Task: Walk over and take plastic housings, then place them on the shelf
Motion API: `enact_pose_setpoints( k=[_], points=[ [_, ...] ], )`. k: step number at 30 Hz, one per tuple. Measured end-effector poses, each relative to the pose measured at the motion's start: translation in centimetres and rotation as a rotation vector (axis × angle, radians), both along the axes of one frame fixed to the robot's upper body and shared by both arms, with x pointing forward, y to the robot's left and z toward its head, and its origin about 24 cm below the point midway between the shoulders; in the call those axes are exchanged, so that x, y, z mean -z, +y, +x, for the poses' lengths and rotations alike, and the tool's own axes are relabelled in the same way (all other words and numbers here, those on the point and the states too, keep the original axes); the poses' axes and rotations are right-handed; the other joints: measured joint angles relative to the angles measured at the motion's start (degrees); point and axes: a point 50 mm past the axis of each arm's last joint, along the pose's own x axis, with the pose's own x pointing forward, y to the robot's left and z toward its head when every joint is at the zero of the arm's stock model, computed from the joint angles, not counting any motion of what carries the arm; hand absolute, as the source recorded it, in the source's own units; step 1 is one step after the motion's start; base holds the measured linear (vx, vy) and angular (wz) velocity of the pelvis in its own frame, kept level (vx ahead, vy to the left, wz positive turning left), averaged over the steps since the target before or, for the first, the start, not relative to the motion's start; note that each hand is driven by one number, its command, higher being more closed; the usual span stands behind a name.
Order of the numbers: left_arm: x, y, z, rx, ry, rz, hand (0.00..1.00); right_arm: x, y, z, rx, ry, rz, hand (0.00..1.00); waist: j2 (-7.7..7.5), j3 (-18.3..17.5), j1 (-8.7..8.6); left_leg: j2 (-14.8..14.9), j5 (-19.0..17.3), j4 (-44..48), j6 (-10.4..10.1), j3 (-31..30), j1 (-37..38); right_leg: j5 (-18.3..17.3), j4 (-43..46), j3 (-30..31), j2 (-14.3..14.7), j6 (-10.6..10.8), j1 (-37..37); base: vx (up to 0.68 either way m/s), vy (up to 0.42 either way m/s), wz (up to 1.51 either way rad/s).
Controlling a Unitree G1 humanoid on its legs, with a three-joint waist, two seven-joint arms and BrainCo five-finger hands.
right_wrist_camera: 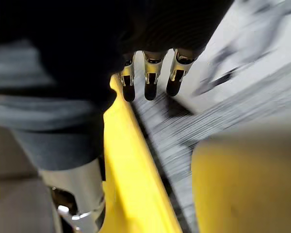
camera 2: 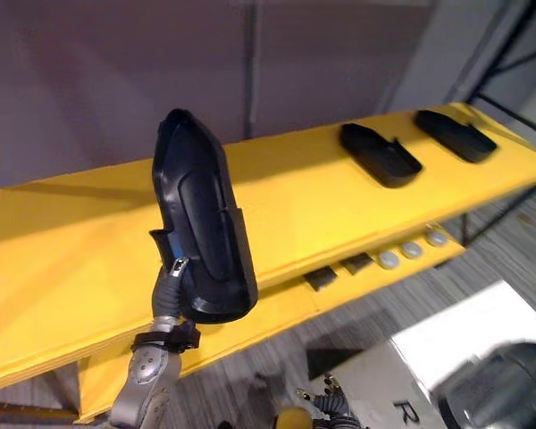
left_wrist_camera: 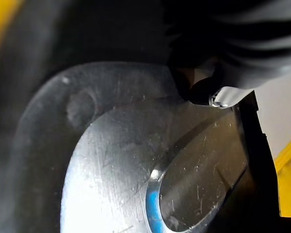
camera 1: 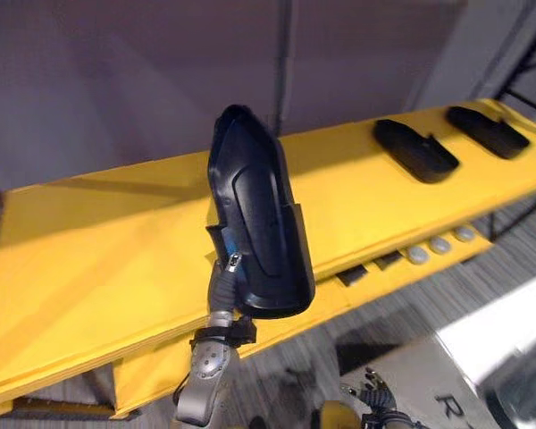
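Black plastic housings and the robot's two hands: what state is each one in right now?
Held housing: upright, gripped at its lower end, not yet on the yellow shelf.
Middle housing: lying flat on the shelf.
End housing: lying flat on the shelf.
Left hand: curled round the held housing.
Right hand: open, empty.

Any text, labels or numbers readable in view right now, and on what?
Pale panel at lower right: dark print, cut off by the edge, no whole word readable.
Plastic housing in the left hand, two housings lying on the yellow shelf, the shelf itself: no text visible.
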Motion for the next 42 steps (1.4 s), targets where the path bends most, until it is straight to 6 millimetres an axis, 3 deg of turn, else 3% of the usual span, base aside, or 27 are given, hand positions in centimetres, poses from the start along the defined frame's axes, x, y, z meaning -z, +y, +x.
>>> enact_pose_setpoints(
  k=[1,2,3,6,16,20,22,23,24,26,31,33,35,42],
  points=[
    [0.0,0.0,0.0,-0.001,-0.002,0.005,1.00,0.1,0.4,-0.3,0.005,0.008,0.014,0.00,-0.74,-0.18,0.97,-0.15,-1.32,1.42,-0.26,0.01,-0.01,1.63,-1.07,-0.06,-0.33,0.75,0.55,0.24,-0.246,0.39],
    [0.1,-0.2,0.0,-0.016,0.010,0.002,1.00,0.1,0.4,-0.5,0.010,0.009,0.015,0.00,0.44,-0.72,2.08,2.05,-4.66,4.78,-2.47,0.00,-0.67,0.77,-2.54,-1.25,1.05,1.54,2.59,0.22,-0.236,0.17],
    [0.1,-0.6,0.1,-0.020,0.007,-0.001,1.00,0.1,0.2,-0.7,0.011,0.011,0.011,0.00,0.90,-1.52,2.13,4.71,-6.10,5.77,-2.81,1.82,-1.33,1.32,-5.21,-2.52,2.46,0.79,3.71,0.21,-0.228,0.14],
    [0.1,-1.1,0.3,0.000,0.005,0.025,1.00,0.2,0.3,-1.0,0.014,0.017,0.013,0.00,1.14,-2.46,2.13,7.95,-5.13,3.97,-4.26,6.27,0.79,2.36,-9.58,-3.07,4.52,-0.42,6.56,0.18,-0.138,-0.01],
    [0.4,-1.9,1.6,-0.010,0.022,0.142,1.00,0.5,0.6,-2.3,0.022,0.048,0.023,0.00,1.24,-5.06,2.12,7.64,-3.81,-0.51,-5.92,9.62,5.24,5.50,-19.15,-2.55,5.05,-0.53,12.78,0.12,0.034,-0.10],
    [1.8,-1.5,2.8,-0.060,0.090,0.206,1.00,0.7,0.6,-2.5,0.021,0.060,0.023,0.00,1.91,-6.46,1.47,7.30,-3.07,-0.64,-6.75,10.51,5.59,8.62,-21.74,-2.80,4.80,-0.78,13.66,0.04,0.079,-0.15],
    [2.9,-0.9,3.3,-0.095,0.150,0.228,1.00,0.8,0.7,-2.5,0.019,0.068,0.026,0.00,0.93,-6.77,1.37,6.43,-2.06,3.05,-8.51,11.19,3.92,9.89,-22.27,-2.79,2.99,-0.88,13.69,-0.03,0.097,-0.08],
    [3.5,-0.9,3.9,-0.104,0.186,0.246,1.00,1.0,1.2,-2.4,0.025,0.076,0.042,0.00,-1.16,-6.41,0.92,5.87,-5.71,0.46,-4.97,11.54,2.29,9.95,-22.94,-2.33,-0.05,-0.76,14.02,-0.10,0.084,0.29],
    [3.6,-1.2,4.3,-0.099,0.196,0.259,1.00,0.8,0.6,-2.0,0.017,0.064,0.021,0.00,1.17,-6.15,-0.15,9.53,4.68,-9.33,-6.34,11.81,3.05,10.08,-22.75,-3.04,1.60,-0.30,13.47,-0.11,0.065,0.24],
    [4.5,-0.4,4.4,-0.146,0.251,0.257,1.00,0.8,1.0,-1.3,-0.019,0.059,0.024,0.00,0.68,-6.10,0.24,7.80,5.34,-9.51,-6.24,12.91,3.42,9.93,-22.40,-1.98,0.19,-0.06,12.60,-0.07,0.078,-0.21],
    [4.4,-0.4,6.3,-0.178,0.286,0.249,1.00,1.0,1.2,-1.6,-0.020,0.075,0.030,0.00,0.58,-6.14,0.04,7.15,7.02,-11.86,-5.14,12.79,3.51,9.75,-21.79,-1.10,0.11,0.18,11.47,-0.08,0.013,-0.03],
    [4.2,-0.7,7.1,-0.168,0.291,0.266,1.00,1.0,1.3,-1.4,-0.024,0.070,0.030,0.00,0.51,-6.17,-0.60,6.73,9.12,-14.61,-5.34,12.78,3.58,8.81,-21.79,-1.05,0.11,1.55,10.19,-0.11,-0.062,-0.02],
    [3.9,-1.2,7.8,-0.157,0.297,0.280,1.00,0.9,1.1,-1.0,-0.032,0.061,0.023,0.00,0.84,-5.92,-1.89,7.19,10.93,-16.56,-5.72,12.57,3.69,8.66,-21.75,-1.12,1.03,1.58,9.39,-0.13,-0.097,0.00],
    [3.7,-3.8,8.8,-0.091,0.335,0.271,1.00,0.8,1.0,-0.6,-0.051,0.052,0.015,0.00,0.84,-5.64,-3.43,9.06,11.20,-16.74,-6.69,12.83,3.71,9.20,-23.00,-1.09,3.05,0.87,9.44,-0.05,-0.063,-0.05]
  ],
)
